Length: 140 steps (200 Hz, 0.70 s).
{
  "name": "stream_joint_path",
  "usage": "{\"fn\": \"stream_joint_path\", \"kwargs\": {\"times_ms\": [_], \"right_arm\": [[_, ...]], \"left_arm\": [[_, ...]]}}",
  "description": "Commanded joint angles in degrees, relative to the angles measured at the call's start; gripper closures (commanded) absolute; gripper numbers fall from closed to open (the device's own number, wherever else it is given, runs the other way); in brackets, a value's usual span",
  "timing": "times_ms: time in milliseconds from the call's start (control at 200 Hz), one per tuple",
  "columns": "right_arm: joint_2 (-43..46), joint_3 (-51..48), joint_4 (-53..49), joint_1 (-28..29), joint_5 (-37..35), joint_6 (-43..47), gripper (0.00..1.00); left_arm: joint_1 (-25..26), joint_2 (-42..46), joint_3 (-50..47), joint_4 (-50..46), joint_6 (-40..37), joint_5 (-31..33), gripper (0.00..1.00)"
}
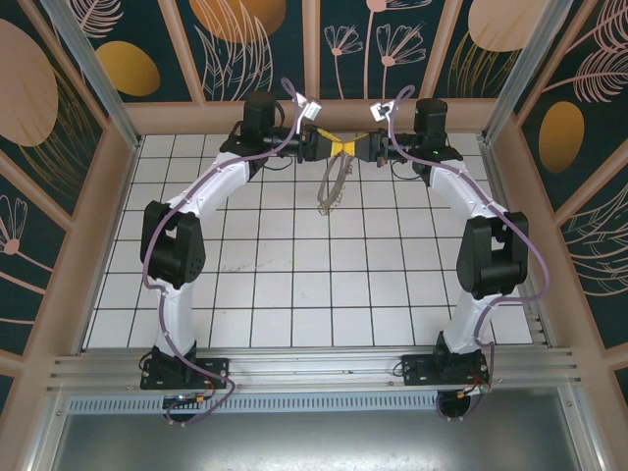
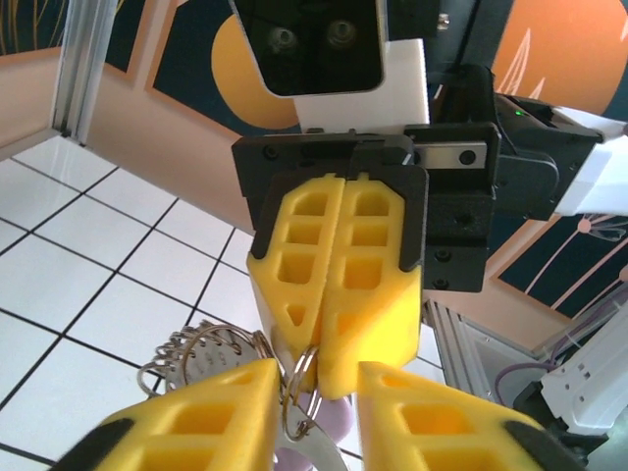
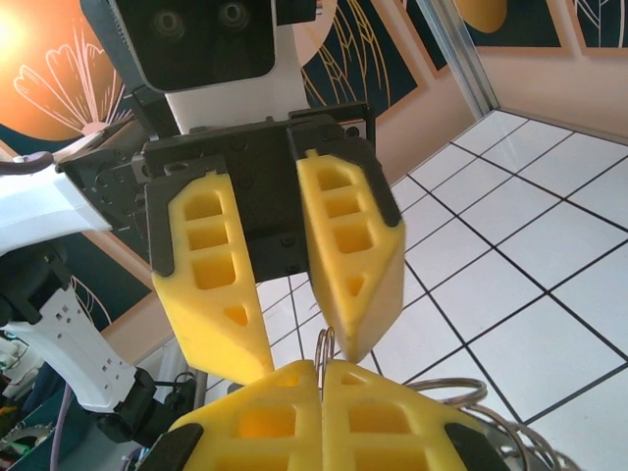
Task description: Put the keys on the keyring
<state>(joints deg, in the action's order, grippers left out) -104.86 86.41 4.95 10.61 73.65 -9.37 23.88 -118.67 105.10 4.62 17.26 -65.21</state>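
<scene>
**A:** Where is the keyring (image 1: 332, 188) just now?

**B:** Off the table (image 1: 294, 285), at the far middle of the scene. It hangs where the two arms meet nose to nose. From above the hoop reads as a narrow oval, with its long axis running from the pinch towards the near side.

**A:** What has hold of it?

**B:** The right gripper (image 2: 316, 368). Its yellow fingers are pressed flat together on one small wire ring (image 3: 324, 345) of the hoop's fringe. The ring stands up out of the seam between them, and the hoop trails away below.

**A:** And the left gripper (image 3: 302, 353)?

**B:** Released, with its fingers apart and a clear gap between them. It grasps nothing that I can see.

**A:** So what does the next move turn on?

**B:** It turns on that gap, I would judge. The left arm comes in from the left, the right arm from the right, tip to tip. The pinched ring sits inside the left fingers' opening, nearer one finger than the other. The left arm is already at the ring and only has to close on it.

**A:** Any key in sight?

**B:** Not for certain. From the left wrist, a flat silvery piece (image 2: 306, 449) dangles beneath the ring, between the left fingers. It may be a key, but it is cut off at the frame's edge and I cannot tell.
</scene>
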Motion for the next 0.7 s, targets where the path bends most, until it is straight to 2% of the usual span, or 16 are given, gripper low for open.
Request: {"fn": "stream_joint_path", "kwargs": {"times_ms": [0,290,365,435,581,696], "right_arm": [[1.65,-0.01,4.22,0.3,1.98,-1.04,1.0],[1.64,-0.28,5.15,0.38,2.19,-1.62,1.0],[1.51,-0.37,5.5,0.46,2.15,-1.96,1.0],[1.41,-0.37,5.89,0.46,2.03,-2.31,1.0],[1.49,-0.76,7.54,0.48,2.27,-3.64,1.0],[1.4,-1.02,9.2,0.46,2.2,-4.88,1.0]], "left_arm": [[-0.5,0.2,-1.42,5.39,2.48,-3.08,0.79],[-0.42,0.46,-2.44,10.55,6.18,-4.04,0.92],[-0.41,0.37,-2.66,12.77,8.01,-4.55,0.91],[-0.32,0.29,-2.91,14.63,9.59,-4.92,0.84],[0.02,0.54,-3.72,17.0,11.16,-5.62,0.8],[0.12,0.89,-4.66,18.39,11.95,-5.96,0.81]]}}
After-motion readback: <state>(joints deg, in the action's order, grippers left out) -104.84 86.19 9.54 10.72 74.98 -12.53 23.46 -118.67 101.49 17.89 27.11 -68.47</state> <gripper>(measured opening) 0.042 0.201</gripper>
